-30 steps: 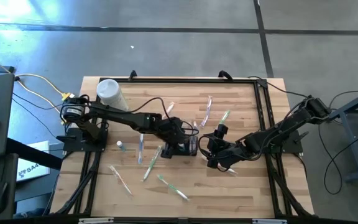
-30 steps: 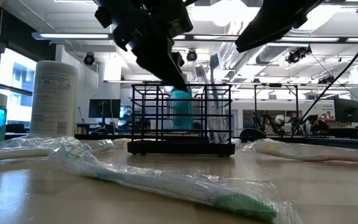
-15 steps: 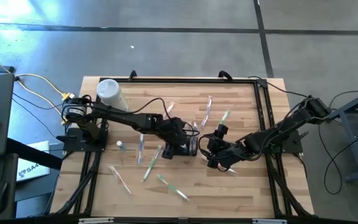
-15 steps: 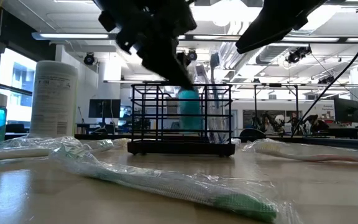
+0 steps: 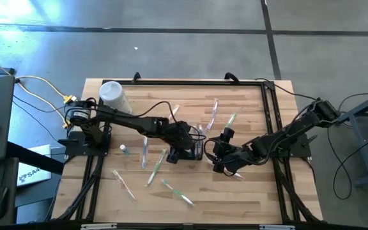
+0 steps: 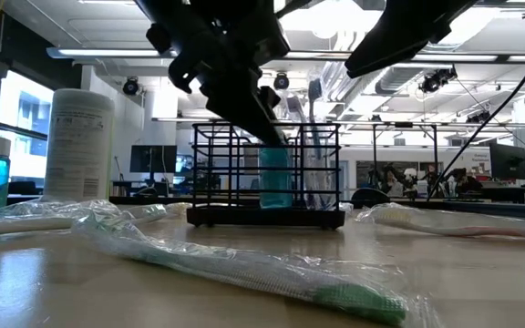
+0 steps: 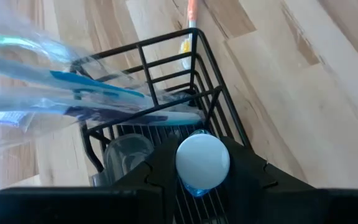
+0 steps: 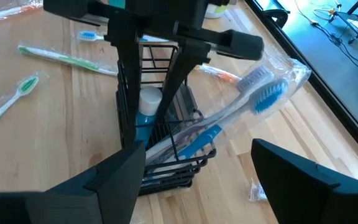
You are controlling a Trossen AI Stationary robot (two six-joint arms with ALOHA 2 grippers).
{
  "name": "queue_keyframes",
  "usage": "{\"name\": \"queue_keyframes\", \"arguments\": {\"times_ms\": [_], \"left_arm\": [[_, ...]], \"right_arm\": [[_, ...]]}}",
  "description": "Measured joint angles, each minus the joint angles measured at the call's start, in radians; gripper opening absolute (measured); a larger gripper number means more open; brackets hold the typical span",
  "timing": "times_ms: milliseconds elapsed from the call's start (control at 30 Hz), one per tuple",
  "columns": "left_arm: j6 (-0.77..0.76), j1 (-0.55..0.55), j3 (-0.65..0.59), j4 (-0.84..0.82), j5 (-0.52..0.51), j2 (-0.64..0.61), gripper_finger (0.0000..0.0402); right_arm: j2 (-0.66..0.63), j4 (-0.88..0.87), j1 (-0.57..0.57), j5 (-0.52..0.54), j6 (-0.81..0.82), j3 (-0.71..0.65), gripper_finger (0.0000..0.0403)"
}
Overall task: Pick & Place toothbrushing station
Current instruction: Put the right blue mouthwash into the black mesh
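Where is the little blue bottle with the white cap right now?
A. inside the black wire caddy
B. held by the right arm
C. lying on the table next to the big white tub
A: the blue bottle stands inside the black wire caddy, with the left gripper on its cap.

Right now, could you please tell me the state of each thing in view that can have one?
Left gripper: shut on the small bottle, inside the caddy.
Small bottle: upright, white cap on.
Caddy: upright, holding a wrapped toothbrush.
Right gripper: open, empty.
White container: upright.
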Motion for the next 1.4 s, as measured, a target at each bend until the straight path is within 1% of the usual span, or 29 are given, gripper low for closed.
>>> {"name": "queue_keyframes", "arguments": {"times_ms": [333, 467, 533, 800, 1033, 1400], "left_arm": [[0.000, 0.000, 0.000, -0.002, -0.009, 0.000, 0.0093], [0.001, 0.000, 0.000, -0.002, -0.017, 0.000, 0.0115], [0.000, 0.000, 0.000, -0.002, -0.017, 0.000, 0.0119], [0.017, 0.000, 0.000, -0.006, -0.014, 0.000, 0.0101], [0.019, 0.000, 0.001, -0.007, -0.014, 0.000, 0.0127], [0.019, 0.000, 0.001, -0.008, -0.012, 0.000, 0.0133]], "right_arm": [[0.000, 0.000, 0.000, 0.000, 0.000, 0.000, 0.0285], [0.000, 0.000, 0.000, 0.000, 0.000, 0.000, 0.0285], [0.000, -0.001, 0.000, 0.000, 0.000, 0.000, 0.0285], [0.000, -0.003, 0.000, 0.000, 0.000, 0.000, 0.0285], [0.000, -0.004, 0.000, 0.000, 0.000, 0.000, 0.0285], [0.000, -0.005, 0.000, 0.000, 0.000, 0.000, 0.0285]]}}
